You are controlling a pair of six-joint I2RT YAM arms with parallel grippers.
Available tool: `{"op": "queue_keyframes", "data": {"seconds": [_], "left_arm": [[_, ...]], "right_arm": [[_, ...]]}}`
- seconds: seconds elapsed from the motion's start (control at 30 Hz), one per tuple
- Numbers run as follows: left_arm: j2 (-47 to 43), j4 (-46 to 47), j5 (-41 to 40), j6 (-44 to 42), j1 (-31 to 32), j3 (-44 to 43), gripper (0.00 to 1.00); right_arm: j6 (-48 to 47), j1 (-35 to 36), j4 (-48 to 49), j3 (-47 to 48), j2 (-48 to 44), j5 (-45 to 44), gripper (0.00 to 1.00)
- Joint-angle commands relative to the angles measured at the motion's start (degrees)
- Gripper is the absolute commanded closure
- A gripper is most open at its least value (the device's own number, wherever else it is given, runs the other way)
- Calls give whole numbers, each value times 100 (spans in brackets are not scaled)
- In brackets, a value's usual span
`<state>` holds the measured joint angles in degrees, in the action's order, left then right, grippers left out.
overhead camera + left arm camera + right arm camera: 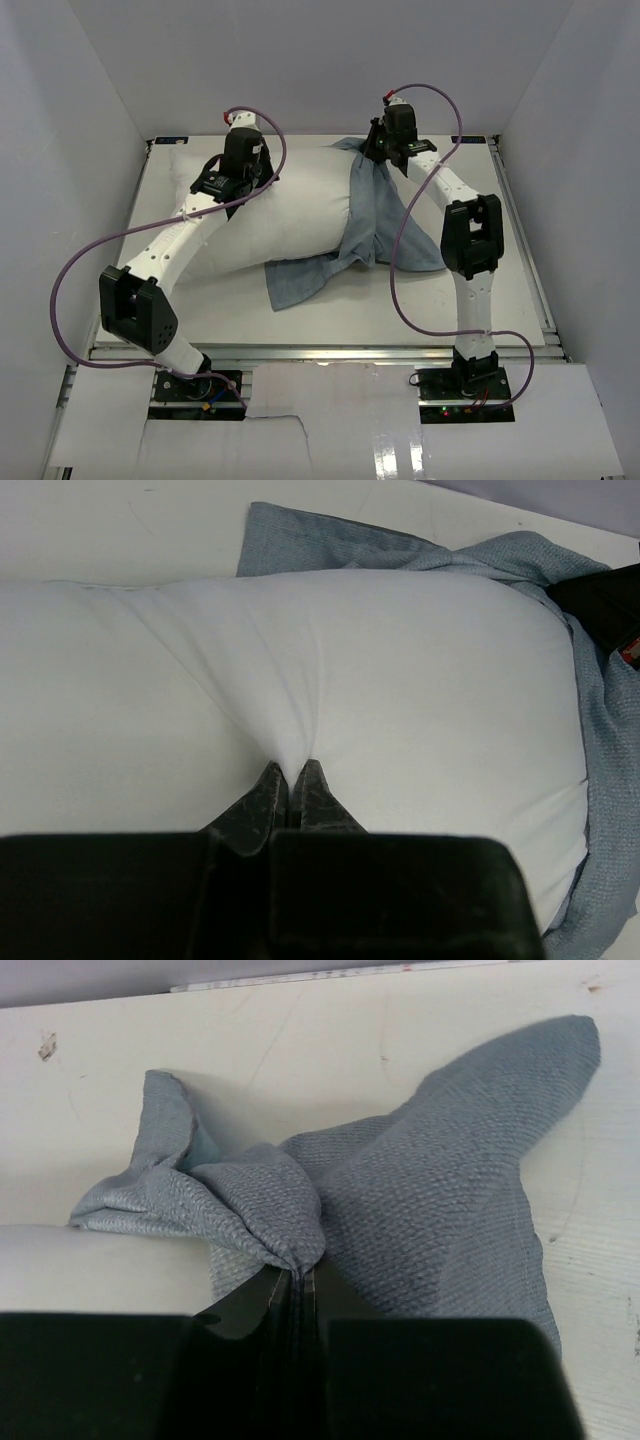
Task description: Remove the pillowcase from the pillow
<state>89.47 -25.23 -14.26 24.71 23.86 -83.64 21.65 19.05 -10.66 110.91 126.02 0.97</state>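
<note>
In the left wrist view, the left gripper (290,777) has its fingers pressed together on a pinch of the white pillow (380,680), with creases running out from the tips. The grey-blue pillowcase (603,750) wraps only the pillow's far end and shows along the top and right of the picture. In the right wrist view, the right gripper (298,1276) is clamped on a gathered fold of the pillowcase. The rest of the cloth fans out flat over the pale surface (300,1050), and a strip of the pillow shows at lower left. In the top external view, the pillow lies across the far left part of the surface. The pillowcase is bunched around its right end near the middle of the far edge. Loose flaps trail toward the near edge and the right side. The left gripper sits over the middle of the pillow, the right one at its right end.
</note>
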Motion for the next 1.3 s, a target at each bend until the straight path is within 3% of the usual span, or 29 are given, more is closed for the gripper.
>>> {"op": "queue_keyframes", "data": {"seconds": [0.0,0.17,0.43,0.73,0.8,0.83,0.87,0.9,0.97,1.0,1.1,1.17,1.27], "left_arm": [[-712,19,-516,-115,-101,-152,100],[-651,-183,-1200,-265,-109,-364,100],[-97,-509,-1483,-405,-302,-1022,100],[-35,-579,-1588,-458,-470,-1137,100],[-44,-553,-1545,-432,-487,-1102,100],[-9,-527,-1275,-441,-487,-1085,100],[26,-500,-1142,-423,-496,-1102,100],[79,-500,-1071,-371,-496,-1128,100],[201,-500,-939,-335,-496,-1207,100],[228,-500,-921,-318,-496,-1234,100],[281,-500,-877,-283,-496,-1243,100],[299,-430,-842,-239,-496,-1199,100],[352,-342,-710,-177,-496,-1155,100]], "right_arm": [[146,-612,-50,255,160,-835,92],[349,-1157,-103,45,186,-468,92],[-161,-1376,-165,53,178,-493,92],[-135,-1658,-297,-96,46,-510,92],[-187,-1676,-183,-175,-24,-82,92],[-292,-1676,113,-201,-77,921,92],[-467,-1668,186,-176,-86,1410,88],[-538,-1641,143,-106,-129,1667,70],[-914,-1501,-164,88,-410,2027,47],[-995,-1466,-252,106,-568,2064,30],[-1101,-1448,-218,-446,-1472,1969,6],[-1171,-1439,-244,-929,-2114,1959,2],[-1329,-1238,-288,-1965,-2984,2180,4]]}}
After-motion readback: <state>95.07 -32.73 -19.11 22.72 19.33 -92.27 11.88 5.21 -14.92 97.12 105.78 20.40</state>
